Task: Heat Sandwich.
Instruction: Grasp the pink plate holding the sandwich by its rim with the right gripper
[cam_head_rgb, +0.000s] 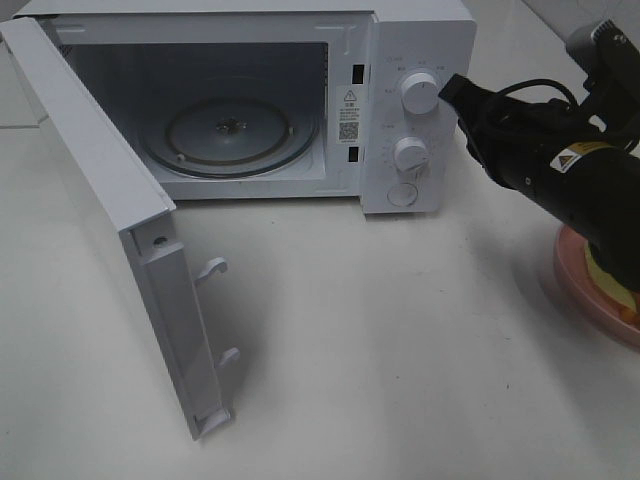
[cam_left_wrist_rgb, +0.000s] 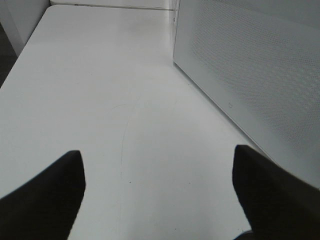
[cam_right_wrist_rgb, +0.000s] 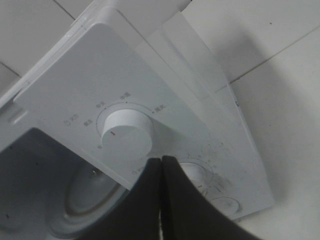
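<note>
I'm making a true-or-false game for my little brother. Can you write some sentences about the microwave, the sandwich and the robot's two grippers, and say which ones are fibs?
1. The microwave has its door swung open. True.
2. The sandwich is inside the microwave. False: it lies on the pink plate to the right of the microwave. Inside there is only the glass turntable.
3. The right gripper is shut, with its tip close to the upper knob. True.
4. The left gripper is holding the pink plate. False: it is open and empty over the white table.
</note>
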